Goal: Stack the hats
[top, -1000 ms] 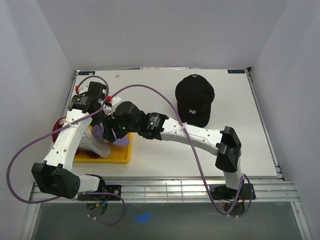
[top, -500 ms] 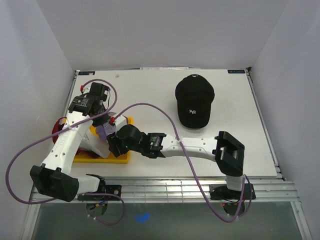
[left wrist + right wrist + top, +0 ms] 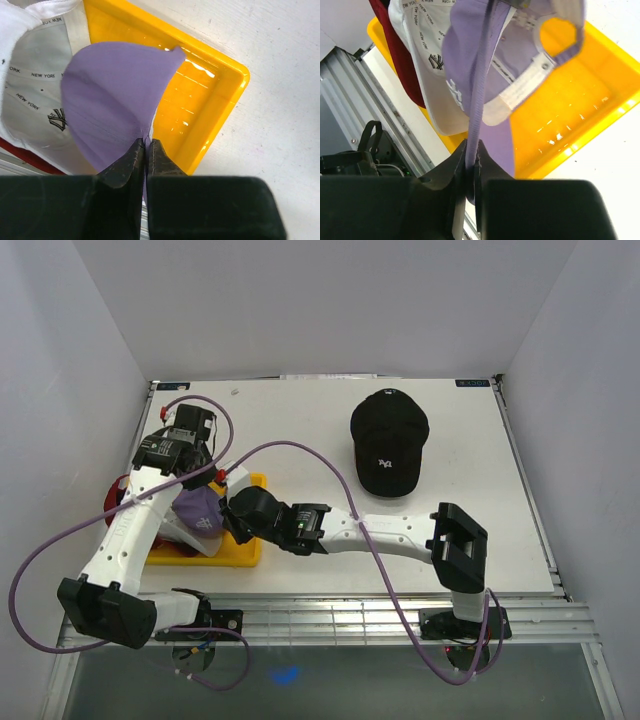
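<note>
Black cap (image 3: 389,440) crown-up, white cap (image 3: 30,75) inside showing

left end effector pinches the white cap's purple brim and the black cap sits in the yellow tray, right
No: the top external view shows the black cap on the table, apart from the yellow tray. The left end effector pinches the purple cap, not the white one.

Overhead view: a tray (image 3: 248,554) sits at lower left, on the table (image 3: 300,435) near its front edge. The first cap (image 3: 197,508) hangs over the tray, with a second cap (image 3: 117,490) at the tray's left side. A third cap (image 3: 389,440) lies well apart, upper right of centre.
</note>
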Robot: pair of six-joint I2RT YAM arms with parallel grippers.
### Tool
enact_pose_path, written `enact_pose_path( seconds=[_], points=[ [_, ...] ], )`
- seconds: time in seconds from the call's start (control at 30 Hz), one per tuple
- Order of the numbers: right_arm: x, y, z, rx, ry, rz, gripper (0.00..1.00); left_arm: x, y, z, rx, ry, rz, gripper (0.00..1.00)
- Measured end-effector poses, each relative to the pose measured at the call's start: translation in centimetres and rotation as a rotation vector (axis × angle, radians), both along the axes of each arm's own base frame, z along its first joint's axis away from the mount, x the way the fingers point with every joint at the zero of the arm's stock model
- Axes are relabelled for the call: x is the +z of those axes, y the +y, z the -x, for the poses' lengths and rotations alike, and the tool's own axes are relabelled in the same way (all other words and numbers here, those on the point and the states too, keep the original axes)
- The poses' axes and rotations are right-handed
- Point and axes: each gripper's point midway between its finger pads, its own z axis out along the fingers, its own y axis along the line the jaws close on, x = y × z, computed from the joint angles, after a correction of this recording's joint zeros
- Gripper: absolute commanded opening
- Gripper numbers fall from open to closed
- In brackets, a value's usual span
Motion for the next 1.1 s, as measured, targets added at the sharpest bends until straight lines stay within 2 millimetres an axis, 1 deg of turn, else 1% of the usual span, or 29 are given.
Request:
enact_pose_path(
  seconds=[0.03, 0.07, 0.13, 0.17, 0.23, 0.27, 0.3, 0.4, 0.5, 0.57, 0.63, 0.7, 0.73, 0.83, 0.9, 0.93, 1.0, 1.1],
  points=[
    [0.0, -0.1, -0.1, -0.004, -0.001, 0.004, 0.08, 0.1, -0.1, 0.0, -0.005, -0.002, 0.003, 0.2],
    [0.0, -0.1, -0.1, -0.007, -0.001, 0.005, 0.08, 0.2, -0.1, -0.1, -0.009, -0.005, 0.008, 0.28],
    [0.3, 0.0, -0.2, -0.018, -0.003, -0.002, 0.08, 0.5, -0.5, -0.3, -0.023, -0.015, 0.026, 0.4],
    [0.5, 0.0, -0.3, -0.026, -0.004, -0.008, 0.08, 0.9, -0.7, -0.5, -0.032, -0.025, 0.037, 0.5],
    [0.8, -0.2, -0.6, -0.044, -0.002, -0.016, 0.08, 2.0, -1.5, -0.9, -0.059, -0.056, 0.073, 0.57],
    [0.9, -0.3, -0.8, -0.054, 0.002, -0.019, 0.08, 2.9, -2.1, -1.3, -0.076, -0.082, 0.1, 0.6],
    [1.0, -0.4, -1.0, -0.064, 0.006, -0.023, 0.08, 4.1, -2.6, -1.8, -0.091, -0.118, 0.124, 0.64],
    [1.7, -1.1, -1.7, -0.094, 0.017, -0.034, 0.08, 8.5, -4.2, -3.5, -0.141, -0.24, 0.199, 0.69],
    [3.5, -2.4, -2.4, -0.128, 0.025, -0.063, 0.08, 13.2, -5.6, -5.0, -0.186, -0.364, 0.26, 0.71],
    [5.3, -3.5, -3.2, -0.155, 0.032, -0.101, 0.08, 16.1, -6.2, -5.8, -0.21, -0.434, 0.289, 0.71],
    [7.6, -4.8, -4.6, -0.19, 0.042, -0.152, 0.08, 19.0, -6.6, -6.4, -0.228, -0.501, 0.31, 0.71],
    [10.1, -6.6, -6.4, -0.234, 0.054, -0.216, 0.08, 21.4, -7.0, -6.7, -0.244, -0.561, 0.33, 0.71],
    [11.4, -7.6, -7.7, -0.259, 0.058, -0.249, 0.08, 22.2, -7.1, -6.7, -0.249, -0.583, 0.337, 0.71],
    [15.1, -11.5, -11.8, -0.358, 0.061, -0.348, 0.08, 23.3, -7.3, -6.2, -0.265, -0.618, 0.361, 0.71],
    [17.8, -14.2, -14.6, -0.438, 0.046, -0.416, 0.08, 23.1, -7.6, -5.7, -0.276, -0.621, 0.38, 0.71],
    [19.1, -15.7, -16.0, -0.481, 0.034, -0.45, 0.08, 22.6, -7.7, -5.4, -0.28, -0.612, 0.39, 0.71],
    [21.7, -18.7, -18.0, -0.565, 0.014, -0.522, 0.08, 21.4, -8.0, -4.9, -0.288, -0.591, 0.409, 0.71],
    [24.9, -23.0, -19.4, -0.663, 0.009, -0.634, 0.08, 19.2, -8.7, -4.3, -0.296, -0.552, 0.45, 0.71]
  ],
)
